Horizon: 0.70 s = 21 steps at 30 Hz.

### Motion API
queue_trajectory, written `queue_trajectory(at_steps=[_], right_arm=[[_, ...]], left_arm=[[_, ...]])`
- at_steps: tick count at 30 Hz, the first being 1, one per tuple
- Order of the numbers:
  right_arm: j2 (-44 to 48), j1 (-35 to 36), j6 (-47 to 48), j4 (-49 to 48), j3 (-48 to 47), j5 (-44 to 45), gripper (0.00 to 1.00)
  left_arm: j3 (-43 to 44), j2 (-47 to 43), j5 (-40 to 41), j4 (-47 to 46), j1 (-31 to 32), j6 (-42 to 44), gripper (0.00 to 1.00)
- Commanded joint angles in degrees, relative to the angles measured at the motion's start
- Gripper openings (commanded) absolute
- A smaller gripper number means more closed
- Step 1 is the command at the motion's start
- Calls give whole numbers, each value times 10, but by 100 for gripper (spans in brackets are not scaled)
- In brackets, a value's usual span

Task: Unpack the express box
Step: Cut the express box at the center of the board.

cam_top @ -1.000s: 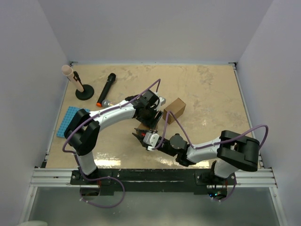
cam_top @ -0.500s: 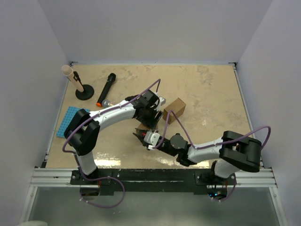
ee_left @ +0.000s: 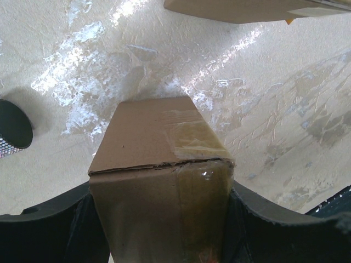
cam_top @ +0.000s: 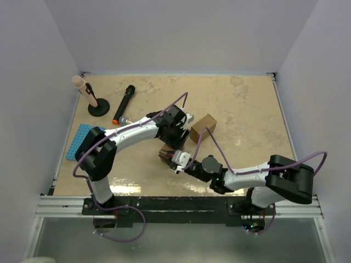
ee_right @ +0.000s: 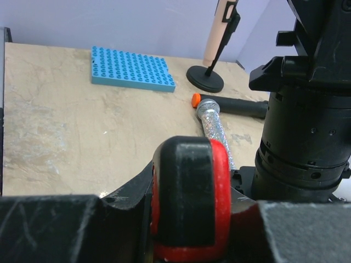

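Clamping the express box (ee_left: 159, 164) in my left gripper (ee_left: 159, 230) over the table (ee_left: 274, 109), I see its long axis toward 12 o'clock, near end cut off. My right gripper (ee_right: 189, 224) pinches a black-and-red object (ee_right: 189, 186), base hidden.

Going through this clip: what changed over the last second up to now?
The right arm's elbow swung outward to the right, laying the forearm flatter; the right end effector, shut on a red-and-black object, edged slightly to the right. Nothing was grasped or released. Unchanged: left end effector clamped on its cardboard box, the second box, microphone, stand, blue plate.
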<state>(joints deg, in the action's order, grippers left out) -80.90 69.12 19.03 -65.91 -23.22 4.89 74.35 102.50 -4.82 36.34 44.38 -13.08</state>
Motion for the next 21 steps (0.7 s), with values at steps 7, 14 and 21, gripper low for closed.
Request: queue_trajectory(at_steps=[7,14,21], right_arm=[[44,0,-40,84,19,20,0],[82,0,-46,119,24,24,0],[93,0,-56,144,29,28,0]], left_arm=[[-11,18,2,26,-3,-3,0],[-10,23,2,26,-5,-6,0],[-10,22,19,31,-5,-7,0]])
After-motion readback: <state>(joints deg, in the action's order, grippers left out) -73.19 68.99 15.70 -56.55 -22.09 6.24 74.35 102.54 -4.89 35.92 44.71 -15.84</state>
